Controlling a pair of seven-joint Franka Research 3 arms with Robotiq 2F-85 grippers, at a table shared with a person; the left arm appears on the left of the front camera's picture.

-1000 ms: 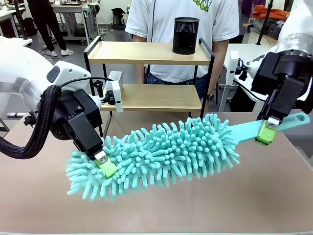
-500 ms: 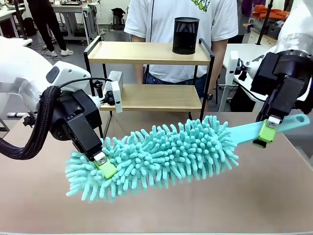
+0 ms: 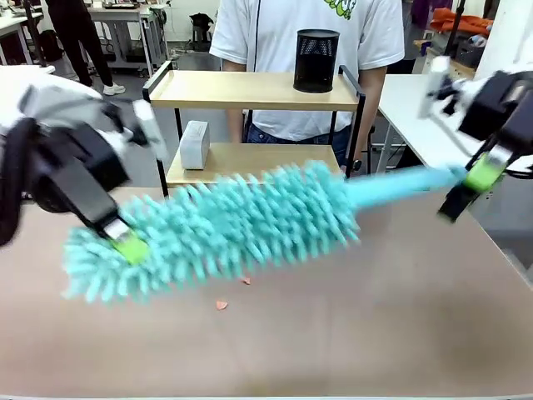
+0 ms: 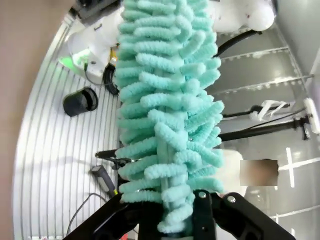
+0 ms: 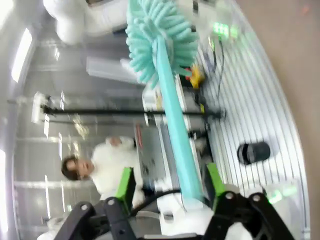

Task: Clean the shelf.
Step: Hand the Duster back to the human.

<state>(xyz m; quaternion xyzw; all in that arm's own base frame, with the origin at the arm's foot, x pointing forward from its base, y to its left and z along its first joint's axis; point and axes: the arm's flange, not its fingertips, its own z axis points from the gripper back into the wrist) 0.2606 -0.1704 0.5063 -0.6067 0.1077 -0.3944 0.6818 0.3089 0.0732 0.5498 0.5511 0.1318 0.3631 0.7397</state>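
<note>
The shelf (image 3: 250, 88) stands at the table's far edge, two wooden boards in a black frame. A teal fluffy duster (image 3: 225, 225) hangs slanted over the table, blurred by motion. My left gripper (image 3: 125, 242) is shut on the duster's head end, and the left wrist view has the duster (image 4: 165, 115) rising from the left gripper (image 4: 175, 220). My right gripper (image 3: 468, 187) stands open at the tip of the duster's handle (image 3: 400, 185). In the right wrist view the handle (image 5: 175, 125) passes loosely between the spread fingers of the right gripper (image 5: 169, 182).
A black mesh cup (image 3: 316, 60) stands on the shelf's top board and a white box (image 3: 193, 143) on the lower one. A person (image 3: 291, 33) stands behind the shelf. Two small crumbs (image 3: 221, 305) lie on the brown table (image 3: 375, 333).
The right gripper has opened and let go of the handle. The left arm has swung the duster to the left, and its handle end has risen.
</note>
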